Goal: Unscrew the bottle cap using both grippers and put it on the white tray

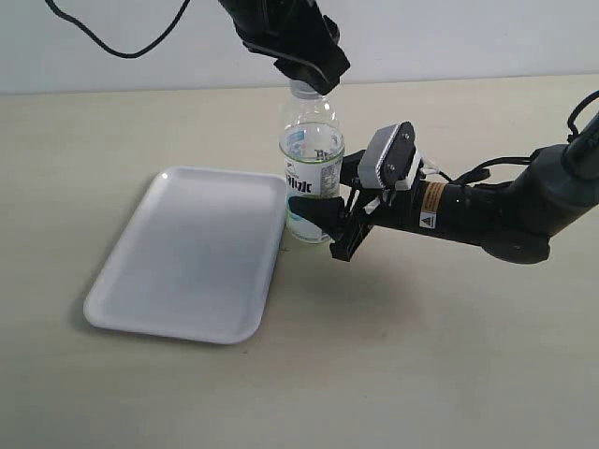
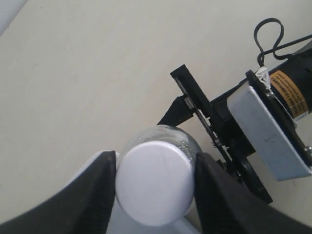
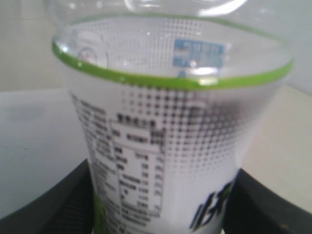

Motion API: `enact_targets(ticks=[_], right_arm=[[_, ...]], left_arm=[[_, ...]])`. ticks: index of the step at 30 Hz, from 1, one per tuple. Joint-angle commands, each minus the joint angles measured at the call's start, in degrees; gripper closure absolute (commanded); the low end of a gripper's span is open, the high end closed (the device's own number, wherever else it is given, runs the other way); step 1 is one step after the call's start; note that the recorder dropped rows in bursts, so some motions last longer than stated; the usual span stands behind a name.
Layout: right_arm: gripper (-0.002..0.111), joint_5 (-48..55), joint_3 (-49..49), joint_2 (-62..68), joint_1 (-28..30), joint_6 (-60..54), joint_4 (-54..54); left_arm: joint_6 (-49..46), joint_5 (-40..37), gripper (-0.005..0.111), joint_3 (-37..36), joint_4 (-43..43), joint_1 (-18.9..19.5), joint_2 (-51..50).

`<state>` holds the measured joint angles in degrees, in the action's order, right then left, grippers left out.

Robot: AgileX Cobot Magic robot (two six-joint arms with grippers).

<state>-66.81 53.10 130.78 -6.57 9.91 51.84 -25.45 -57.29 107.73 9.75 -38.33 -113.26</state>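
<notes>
The clear bottle (image 1: 312,159) with its white label stands upright on the table just right of the white tray (image 1: 187,253). My right gripper (image 1: 323,217) comes in from the right and is shut on the bottle's lower body (image 3: 165,146), a black finger on each side. From above, my left gripper (image 1: 307,75) is shut on the white bottle cap (image 2: 155,181), its black fingers (image 2: 97,190) pressed against both sides. The cap sits on the bottle's neck, and in the exterior view only its lower edge (image 1: 301,91) shows below the fingers.
The beige table (image 1: 421,355) spreads around the tray and bottle. The right arm's black body with a yellow label (image 1: 432,198) lies low over the table at the right. A black cable (image 1: 112,42) hangs at the back left.
</notes>
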Motion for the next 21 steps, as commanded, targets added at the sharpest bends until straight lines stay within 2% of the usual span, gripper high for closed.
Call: enact_targets(ticks=[1,3,8,21], right_arm=[[0.107,2.25,0.01,0.02,-0.12,-0.65,0.12],[0.107,2.25,0.01,0.02,-0.12,-0.65,0.12],[0.107,2.25,0.01,0.02,-0.12,-0.65,0.12],[0.107,2.95,0.01,0.02,-0.12,-0.74,-0.39]], left_arm=[[0.77,1.49,0.099,0.36,-0.57,-0.24,0.73],[0.62,2.18,0.107,0.36,-0.57,-0.24,0.73],[1.95,1.87,0.107,0.36,-0.01,-0.24,0.73],[23.52,0.48,0.107,0.36,0.0,-0.24,0.73]])
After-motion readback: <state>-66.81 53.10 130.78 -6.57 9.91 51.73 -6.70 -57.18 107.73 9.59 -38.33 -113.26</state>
